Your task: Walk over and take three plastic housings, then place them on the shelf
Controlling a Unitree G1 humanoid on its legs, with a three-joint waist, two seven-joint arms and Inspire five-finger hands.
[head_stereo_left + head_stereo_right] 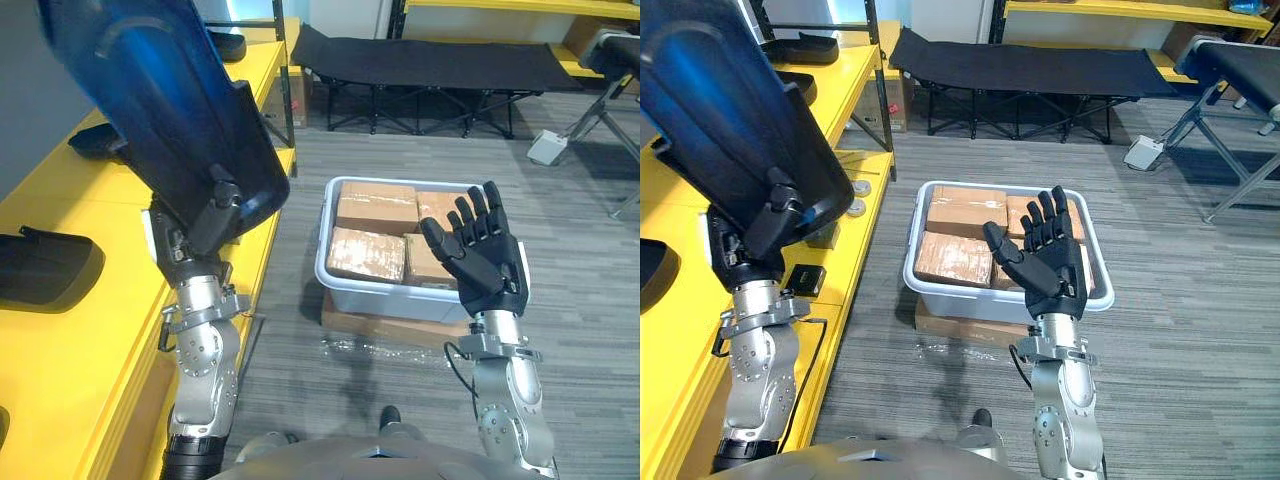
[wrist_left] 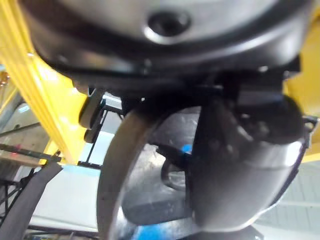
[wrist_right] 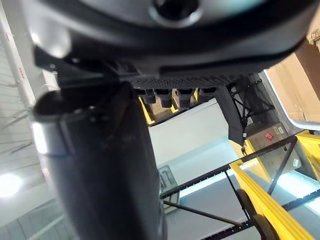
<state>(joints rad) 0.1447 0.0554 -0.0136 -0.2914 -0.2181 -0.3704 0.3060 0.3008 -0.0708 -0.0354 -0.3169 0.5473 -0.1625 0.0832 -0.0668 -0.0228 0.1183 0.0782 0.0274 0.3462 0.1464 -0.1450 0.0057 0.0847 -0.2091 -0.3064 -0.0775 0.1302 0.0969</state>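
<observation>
Dark housing (image 1: 150,90) in left hand (image 1: 200,228)

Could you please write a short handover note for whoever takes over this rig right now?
Left hand: shut on a dark plastic housing, held above the yellow shelf.
Right hand: open and empty, over the grey bin of cardboard boxes.
Done: a near housing and a far housing lie on the shelf.
Left: set the held one down there.

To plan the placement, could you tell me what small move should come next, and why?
Probably swing the housing left and lower it onto the shelf: the left hand holds it raised over the shelf's edge, and the right hand is open, empty.
</observation>
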